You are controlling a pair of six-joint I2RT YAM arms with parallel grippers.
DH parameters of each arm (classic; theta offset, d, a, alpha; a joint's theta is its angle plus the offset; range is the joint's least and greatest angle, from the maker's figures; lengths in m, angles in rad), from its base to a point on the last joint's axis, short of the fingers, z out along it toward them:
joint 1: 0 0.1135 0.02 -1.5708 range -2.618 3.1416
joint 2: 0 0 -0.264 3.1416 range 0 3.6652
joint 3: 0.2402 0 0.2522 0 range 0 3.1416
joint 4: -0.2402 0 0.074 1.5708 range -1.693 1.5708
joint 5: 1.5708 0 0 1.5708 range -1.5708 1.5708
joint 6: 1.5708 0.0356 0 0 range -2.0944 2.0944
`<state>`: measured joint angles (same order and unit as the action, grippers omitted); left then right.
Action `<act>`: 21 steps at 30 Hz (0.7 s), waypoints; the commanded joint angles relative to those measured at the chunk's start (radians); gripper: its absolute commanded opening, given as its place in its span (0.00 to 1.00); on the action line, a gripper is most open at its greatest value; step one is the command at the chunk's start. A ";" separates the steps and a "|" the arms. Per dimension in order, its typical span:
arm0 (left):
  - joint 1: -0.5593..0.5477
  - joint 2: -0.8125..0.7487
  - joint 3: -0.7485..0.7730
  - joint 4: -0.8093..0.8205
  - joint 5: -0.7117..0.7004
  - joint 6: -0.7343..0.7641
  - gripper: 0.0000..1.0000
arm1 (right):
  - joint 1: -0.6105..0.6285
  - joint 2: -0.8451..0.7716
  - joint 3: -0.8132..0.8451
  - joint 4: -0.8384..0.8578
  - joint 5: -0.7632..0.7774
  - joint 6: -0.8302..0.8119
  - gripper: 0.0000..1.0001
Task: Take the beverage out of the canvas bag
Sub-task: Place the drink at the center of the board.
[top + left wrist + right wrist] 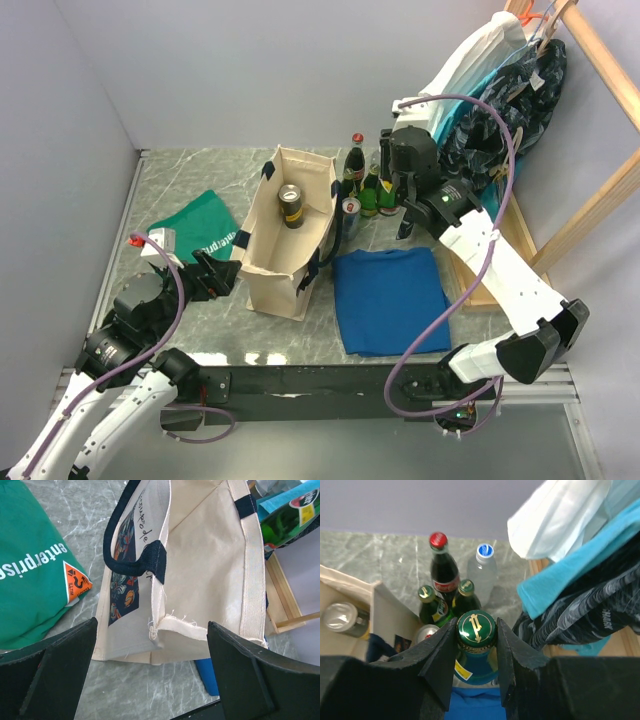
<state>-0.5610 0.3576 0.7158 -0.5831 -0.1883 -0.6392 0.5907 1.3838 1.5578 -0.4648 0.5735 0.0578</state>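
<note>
The cream canvas bag (262, 262) with navy handles stands open mid-table. A can (290, 205) stands inside it, also seen in the right wrist view (342, 619). My right gripper (405, 205) is to the right of the bag and is shut on the green cap of a green glass bottle (476, 628). It holds the bottle over the far edge of the blue cloth; in the top view the gripper hides only part of the bottle. My left gripper (215, 272) is open and empty at the bag's near left corner. The left wrist view shows the bag's corner (200, 570) just beyond the gripper (150, 680).
A cola bottle (355, 160), two green bottles (370, 195), a water bottle (484, 570) and a can (351, 208) stand just right of the bag. There is a green cloth (200, 228) at left, a folded blue cloth (390, 298) at front right, and a wooden rack with clothes (520, 80) at far right.
</note>
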 commanded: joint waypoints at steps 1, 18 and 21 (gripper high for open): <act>0.006 0.007 0.013 0.039 0.006 0.016 0.96 | -0.040 -0.051 0.007 0.172 -0.023 0.052 0.00; 0.006 0.009 0.014 0.037 0.000 0.016 0.96 | -0.118 0.050 0.015 0.149 -0.084 0.077 0.00; 0.006 0.007 0.014 0.037 -0.002 0.015 0.96 | -0.126 0.080 0.015 0.153 -0.081 0.077 0.00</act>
<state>-0.5594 0.3599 0.7158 -0.5835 -0.1883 -0.6392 0.4763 1.4647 1.5200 -0.4637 0.4686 0.1303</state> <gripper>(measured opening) 0.967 0.406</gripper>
